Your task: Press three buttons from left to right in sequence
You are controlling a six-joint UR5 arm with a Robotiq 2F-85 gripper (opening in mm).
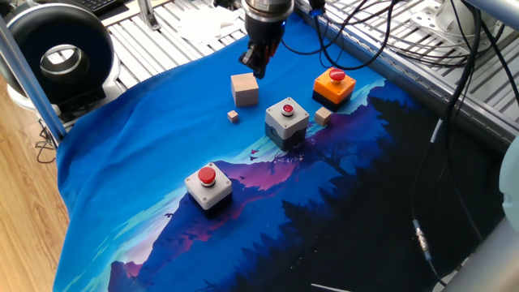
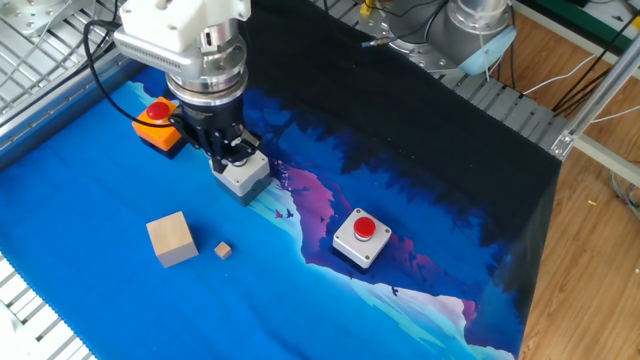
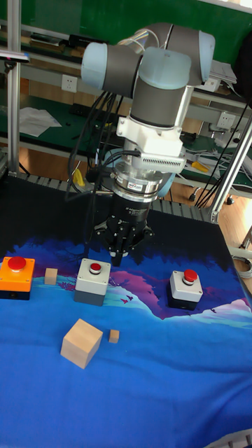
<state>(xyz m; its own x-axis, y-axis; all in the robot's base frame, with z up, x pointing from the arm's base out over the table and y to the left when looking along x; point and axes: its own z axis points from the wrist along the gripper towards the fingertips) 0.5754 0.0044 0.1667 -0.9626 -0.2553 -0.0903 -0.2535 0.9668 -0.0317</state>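
Jaws hover high beside middle grey button (gap unreadable); nothing visibly held.

Non-task stuff: blue/purple landscape-print cloth covering the bench. Big tan wood cube w/ tiny tan cube just beside it; another small tan cube further along. Black ring-shaped device off cloth at bench corner. Cables over metal slats. Wood floor.
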